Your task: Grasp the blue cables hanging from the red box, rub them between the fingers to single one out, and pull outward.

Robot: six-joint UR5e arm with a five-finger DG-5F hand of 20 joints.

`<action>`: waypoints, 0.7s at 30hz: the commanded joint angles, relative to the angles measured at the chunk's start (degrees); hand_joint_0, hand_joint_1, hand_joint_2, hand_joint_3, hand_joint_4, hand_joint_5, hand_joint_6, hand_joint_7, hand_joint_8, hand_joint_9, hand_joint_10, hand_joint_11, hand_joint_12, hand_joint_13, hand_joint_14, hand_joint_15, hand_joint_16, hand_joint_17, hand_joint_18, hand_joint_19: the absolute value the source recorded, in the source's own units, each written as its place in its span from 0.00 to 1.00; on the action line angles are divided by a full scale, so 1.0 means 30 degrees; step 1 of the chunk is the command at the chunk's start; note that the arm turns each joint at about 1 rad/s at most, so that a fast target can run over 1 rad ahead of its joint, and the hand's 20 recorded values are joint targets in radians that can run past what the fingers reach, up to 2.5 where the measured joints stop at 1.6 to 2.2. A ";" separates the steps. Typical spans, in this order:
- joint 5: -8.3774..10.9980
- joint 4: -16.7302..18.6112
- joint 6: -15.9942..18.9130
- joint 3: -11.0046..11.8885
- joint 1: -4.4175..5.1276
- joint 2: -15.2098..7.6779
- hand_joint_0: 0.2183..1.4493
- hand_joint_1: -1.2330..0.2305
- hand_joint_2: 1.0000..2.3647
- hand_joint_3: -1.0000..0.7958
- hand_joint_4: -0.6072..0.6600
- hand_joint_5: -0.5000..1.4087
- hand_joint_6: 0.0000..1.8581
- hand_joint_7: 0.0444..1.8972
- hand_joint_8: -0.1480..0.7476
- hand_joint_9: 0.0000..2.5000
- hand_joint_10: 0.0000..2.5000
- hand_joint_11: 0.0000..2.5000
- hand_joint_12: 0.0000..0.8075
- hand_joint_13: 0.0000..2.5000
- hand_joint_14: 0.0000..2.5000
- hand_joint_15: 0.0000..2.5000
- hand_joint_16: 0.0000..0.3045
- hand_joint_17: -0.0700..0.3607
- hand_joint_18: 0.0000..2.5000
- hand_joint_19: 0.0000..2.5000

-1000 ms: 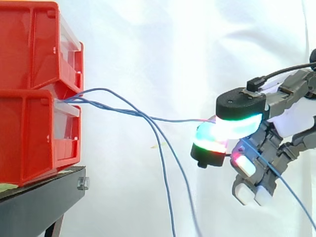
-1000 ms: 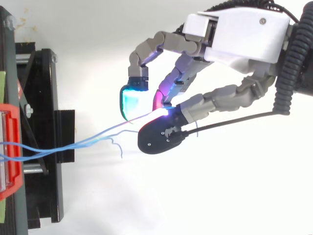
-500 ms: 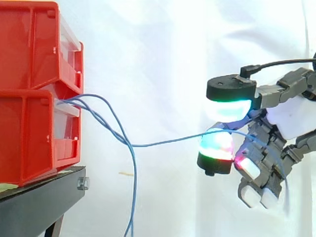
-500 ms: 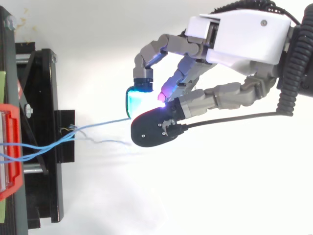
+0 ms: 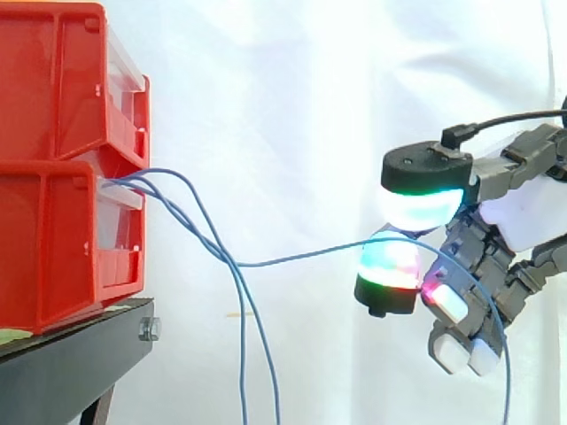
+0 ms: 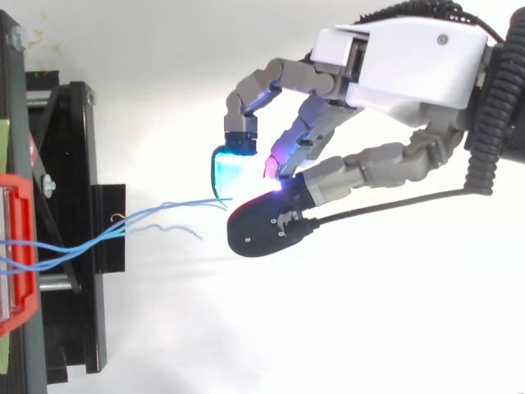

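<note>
Thin blue cables (image 5: 229, 261): are coming out of the front of the lower red plastic bin (image 5: 62, 248), at 9 o'clock in the side view, and sagging away from it toward 4 o'clock.
Loose strands: two are dropping from that sag toward 6 o'clock, apart from the hand.
Single blue strand (image 5: 301, 258): is stretching from the sag toward 3 o'clock, rising slightly, and passing between two glowing pads. Beyond them it is arching over the curled fingers and falling toward 6 o'clock.
Hand (image 5: 523, 217): is sitting at 3 o'clock, well apart from the bins. Its thumb pad (image 5: 421, 205), glowing green and white, and a finger pad (image 5: 387, 264) just below it, glowing green and red, are pinching the single blue strand. The other fingers are curling downward.
Upper red plastic bin (image 5: 53, 80): is resting on the lower one.
Black metal stand (image 5: 71, 363): is carrying both bins at 8 o'clock.
White curtain (image 5: 292, 106): is hanging behind everything.
</note>
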 commanded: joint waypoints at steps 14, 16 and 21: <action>-0.0241 -0.0264 0.1857 -0.0001 0.0148 0.0006 0.33 0.29 0.01 0.46 0.49 0.21 0.49 0.55 0.47 0.46 0.01 0.25 0.44 0.38 0.01 0.20 0.14 0.39 0.32 0.19; -0.0241 -0.0323 0.2033 -0.0001 0.0206 0.0006 0.32 0.29 0.01 0.47 0.48 0.21 0.49 0.55 0.48 0.47 0.01 0.24 0.45 0.38 0.01 0.20 0.15 0.40 0.33 0.18; -0.0241 -0.0616 0.2707 -0.0001 0.0294 0.0006 0.32 0.29 0.01 0.49 0.47 0.21 0.49 0.56 0.49 0.46 0.01 0.22 0.49 0.38 0.01 0.19 0.16 0.42 0.34 0.17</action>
